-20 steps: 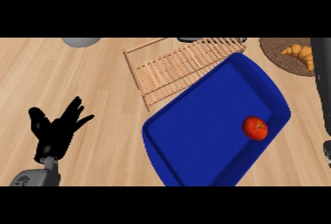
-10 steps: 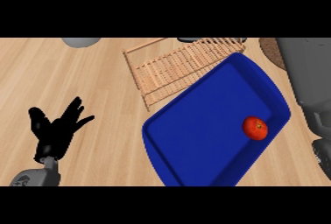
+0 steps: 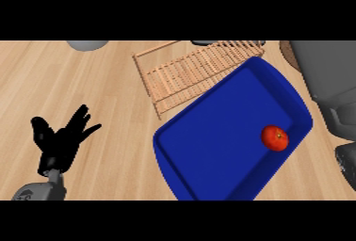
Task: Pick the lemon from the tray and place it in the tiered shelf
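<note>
A round red-orange fruit point(image 3: 275, 138) lies on the blue tray point(image 3: 208, 141), near the tray's right rim; it looks red rather than lemon yellow. Behind the tray, the wooden slatted shelf point(image 3: 195, 70) lies on the counter, its near corner just beyond the tray's far edge. My left hand point(image 3: 62, 139) stays open at the lower left, fingers up and spread, far from the tray. Along the right edge a grey forearm point(image 3: 327, 80) rises beside the tray, and its hand does not show.
A grey rounded object point(image 3: 87, 44) sits at the top left edge. A sliver of a brown plate point(image 3: 285, 49) peeks out beside the forearm at the top right. Bare wooden counter point(image 3: 104, 89) lies between my left hand and the shelf.
The right forearm has come into view along the right edge and now covers the plate with the croissant. Left hand, tray and fruit have not moved.
</note>
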You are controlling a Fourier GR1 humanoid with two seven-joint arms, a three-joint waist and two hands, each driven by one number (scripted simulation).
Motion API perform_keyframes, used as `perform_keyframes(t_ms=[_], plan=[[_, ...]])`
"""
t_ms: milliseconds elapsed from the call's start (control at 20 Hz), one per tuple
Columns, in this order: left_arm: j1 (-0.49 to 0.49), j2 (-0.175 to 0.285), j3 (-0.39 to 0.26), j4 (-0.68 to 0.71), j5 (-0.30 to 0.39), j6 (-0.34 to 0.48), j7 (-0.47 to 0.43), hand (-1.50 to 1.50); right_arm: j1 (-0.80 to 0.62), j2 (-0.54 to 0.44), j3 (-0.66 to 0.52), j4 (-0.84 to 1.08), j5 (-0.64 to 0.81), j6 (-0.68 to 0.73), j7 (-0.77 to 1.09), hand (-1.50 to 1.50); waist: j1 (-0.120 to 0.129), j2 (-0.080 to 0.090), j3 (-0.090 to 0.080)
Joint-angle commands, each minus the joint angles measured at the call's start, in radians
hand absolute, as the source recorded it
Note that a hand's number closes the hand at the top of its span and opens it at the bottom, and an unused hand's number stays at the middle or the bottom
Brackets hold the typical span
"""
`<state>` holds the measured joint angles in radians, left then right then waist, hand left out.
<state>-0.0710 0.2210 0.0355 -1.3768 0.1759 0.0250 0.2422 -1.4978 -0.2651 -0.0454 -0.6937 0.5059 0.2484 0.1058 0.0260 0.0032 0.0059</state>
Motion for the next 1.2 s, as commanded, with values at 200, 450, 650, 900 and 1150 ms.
perform_keyframes(t_ms=[200, 450, 650, 900, 1150], plan=[[-0.012, 0.017, 0.015, 0.038, 0.019, -0.028, 0.067, 0.00, -0.017, 0.004, -0.045, 0.090, 0.000, -0.039, -0.005, 1.50, -0.008, 0.003, -0.007], [-0.035, -0.014, 0.001, 0.070, -0.005, 0.001, 0.058, 0.00, -0.042, 0.005, -0.172, 0.142, -0.097, -0.105, 0.022, -1.50, -0.006, 0.007, -0.007], [0.015, -0.008, -0.002, 0.031, -0.012, -0.010, 0.034, 0.00, -0.029, 0.008, -0.247, 0.144, -0.173, -0.118, 0.006, -1.50, -0.004, 0.004, -0.006], [0.023, -0.015, 0.001, 0.047, -0.006, -0.018, 0.028, 0.00, -0.102, 0.016, -0.351, 0.138, -0.288, -0.123, 0.132, -1.50, -0.014, -0.001, -0.006], [0.001, -0.011, 0.004, 0.057, -0.022, -0.016, 0.016, 0.00, -0.106, -0.078, -0.415, 0.172, -0.312, -0.200, 0.119, -1.50, -0.009, 0.005, -0.007]])
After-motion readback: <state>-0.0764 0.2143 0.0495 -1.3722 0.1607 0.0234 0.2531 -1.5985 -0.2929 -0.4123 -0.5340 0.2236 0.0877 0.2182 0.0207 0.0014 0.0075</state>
